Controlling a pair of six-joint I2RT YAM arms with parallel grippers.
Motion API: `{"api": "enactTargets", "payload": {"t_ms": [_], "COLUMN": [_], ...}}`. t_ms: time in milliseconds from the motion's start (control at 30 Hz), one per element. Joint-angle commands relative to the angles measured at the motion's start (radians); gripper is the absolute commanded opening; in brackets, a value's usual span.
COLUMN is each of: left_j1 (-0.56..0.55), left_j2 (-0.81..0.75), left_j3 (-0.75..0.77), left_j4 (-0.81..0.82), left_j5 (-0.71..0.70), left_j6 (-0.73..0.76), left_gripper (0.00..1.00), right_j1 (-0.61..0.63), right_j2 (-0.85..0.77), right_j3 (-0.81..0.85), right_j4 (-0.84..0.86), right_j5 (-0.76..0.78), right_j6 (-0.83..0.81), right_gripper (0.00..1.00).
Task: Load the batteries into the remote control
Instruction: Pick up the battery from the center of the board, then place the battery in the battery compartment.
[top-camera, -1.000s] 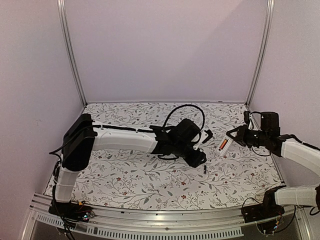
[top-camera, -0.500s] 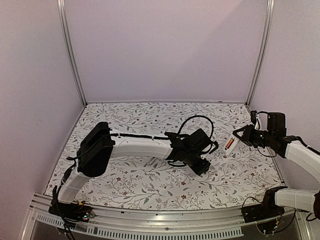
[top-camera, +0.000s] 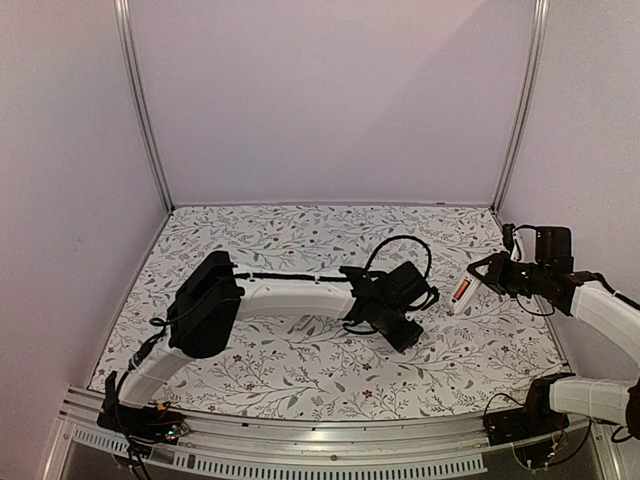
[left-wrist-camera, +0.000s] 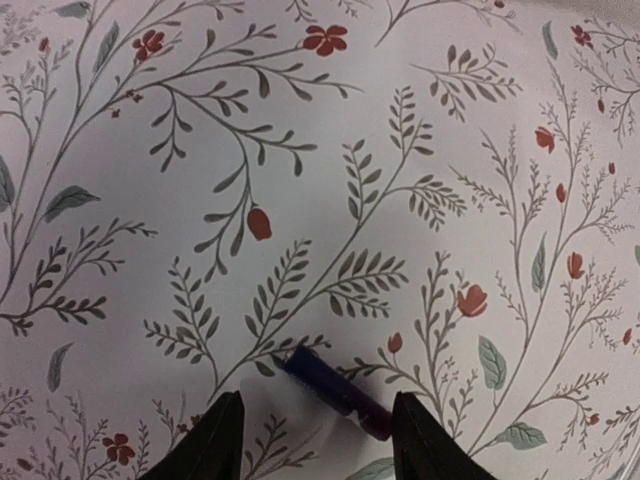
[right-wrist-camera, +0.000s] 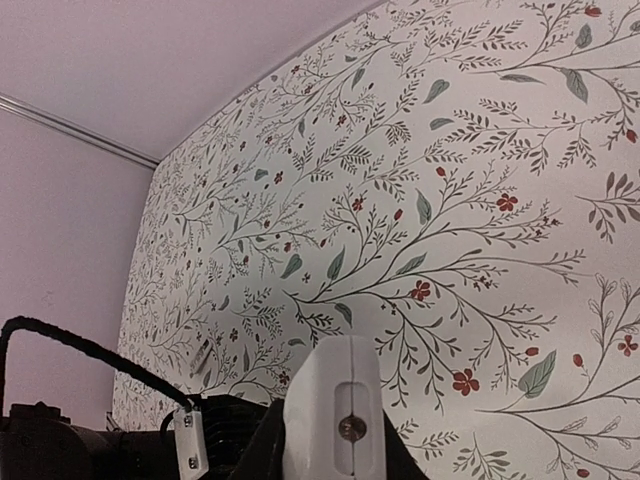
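Dark and slim, the blue battery lies on the flowered cloth between the left gripper's spread fingers, its long axis slanting across the gap. At far right, the right gripper pinches the remote control, well apart.

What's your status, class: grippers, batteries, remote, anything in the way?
Left gripper open over dark battery on floral cloth. Right gripper shut on remote control, off the table. Nothing blocking the battery.
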Motion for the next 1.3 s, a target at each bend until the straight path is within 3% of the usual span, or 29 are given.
{"api": "enactTargets", "payload": {"t_ms": [0,233,533,700,933,1067,1267], "left_j1": [-0.016,-0.009,0.032,0.085,0.141,0.146,0.148], "left_j2": [0.054,0.058,-0.077,-0.273,-0.605,-0.743,-0.860], "left_j3": [0.065,0.071,-0.159,-0.422,-0.808,-0.938,-1.006], "left_j4": [-0.076,-0.143,-0.100,0.104,0.493,0.656,0.792], "left_j5": [-0.040,-0.060,-0.045,0.005,0.058,0.069,0.113], "left_j6": [0.024,0.046,0.083,0.041,0.013,0.025,0.013], "left_gripper": [0.51,0.36,0.08,0.00,0.00,0.00,0.00], "right_j1": [-0.009,-0.008,-0.008,0.018,0.132,0.220,0.336], "right_j2": [-0.007,-0.001,0.005,0.049,0.053,0.098,0.211], "right_j3": [0.006,0.013,-0.035,-0.035,-0.031,0.004,0.044], "right_j4": [-0.020,-0.021,0.155,0.254,0.368,0.397,0.505], "right_j5": [-0.017,-0.043,-0.218,-0.305,-0.296,-0.251,-0.199], "right_j6": [-0.010,-0.012,0.037,0.046,0.040,0.022,0.072], "right_gripper": [0.00,0.00,0.00,0.00,0.00,0.00,0.00]}}
